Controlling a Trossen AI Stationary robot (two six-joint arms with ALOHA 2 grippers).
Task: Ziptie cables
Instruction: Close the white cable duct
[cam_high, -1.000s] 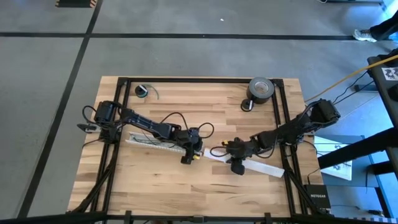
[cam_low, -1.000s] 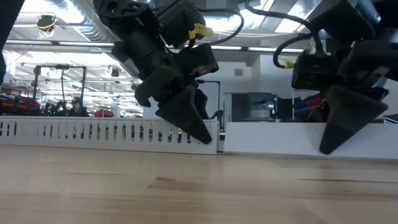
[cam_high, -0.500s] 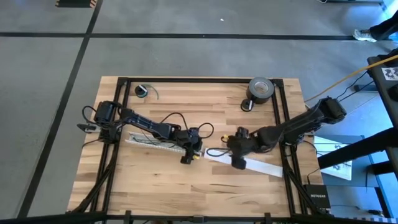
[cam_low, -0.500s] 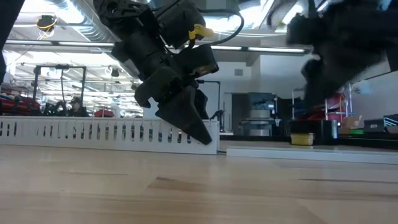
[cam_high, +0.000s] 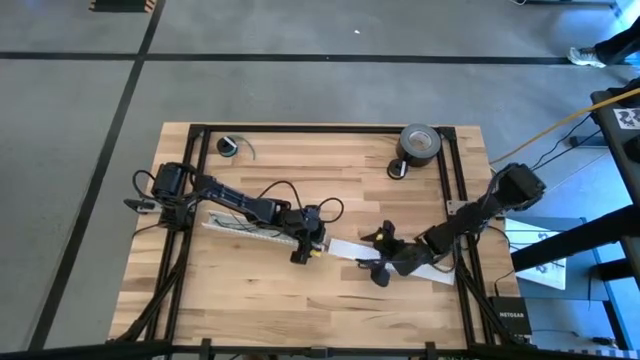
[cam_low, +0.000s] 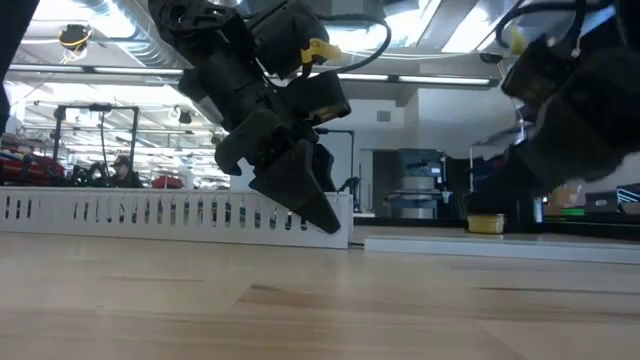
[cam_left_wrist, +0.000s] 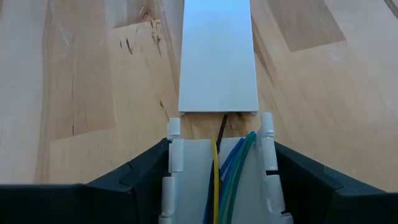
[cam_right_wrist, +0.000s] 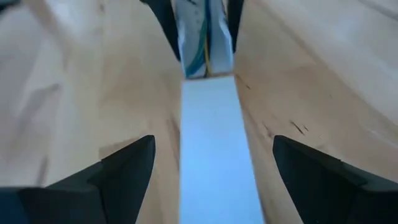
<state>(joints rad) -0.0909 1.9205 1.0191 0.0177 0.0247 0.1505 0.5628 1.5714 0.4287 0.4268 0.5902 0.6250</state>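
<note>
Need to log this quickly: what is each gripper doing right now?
Left gripper: closed on the slotted white strip holding the cables.
Right gripper: open, holding nothing.

Wooden table (cam_high: 240, 290): showing pale blond planks with darker grain streaks, framed by black rails. Slotted channel (cam_left_wrist: 217, 180): white, carrying yellow, green, blue and black cables (cam_left_wrist: 230, 171). Flat cover strip (cam_left_wrist: 217, 56), just beyond the channel's end: plain white, unmarked. Tape roll (cam_high: 419, 143), at the table's far edge: showing dark grey. Both arms: appearing black, with a yellow tag on the left.
</note>
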